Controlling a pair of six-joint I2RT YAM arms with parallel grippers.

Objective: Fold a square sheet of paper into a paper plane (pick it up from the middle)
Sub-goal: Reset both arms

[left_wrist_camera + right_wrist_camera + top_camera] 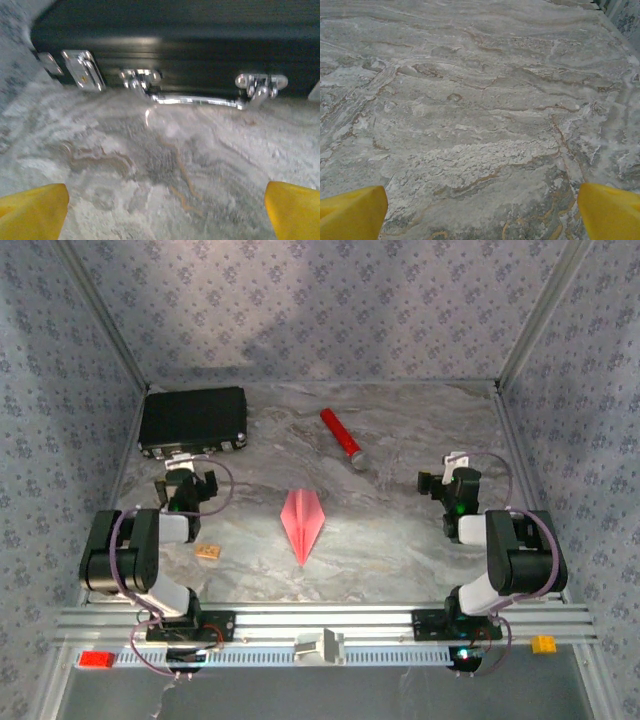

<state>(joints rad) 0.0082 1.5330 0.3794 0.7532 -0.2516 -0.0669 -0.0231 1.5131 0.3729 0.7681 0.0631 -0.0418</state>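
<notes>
Your paper plane (303, 522) looks finished: flat on bench (400, 540), midway between both tools. Left tool (188, 480) spread wide, empty, black case (192, 418) just ahead. Right tool (446, 480) spread wide, empty. Both stand aside, likely so plane rests undisturbed.

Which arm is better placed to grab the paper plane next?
Left, marginally: the left claw sits slightly nearer the paper plane than the right claw; both open, empty, neither aimed at it.
</notes>
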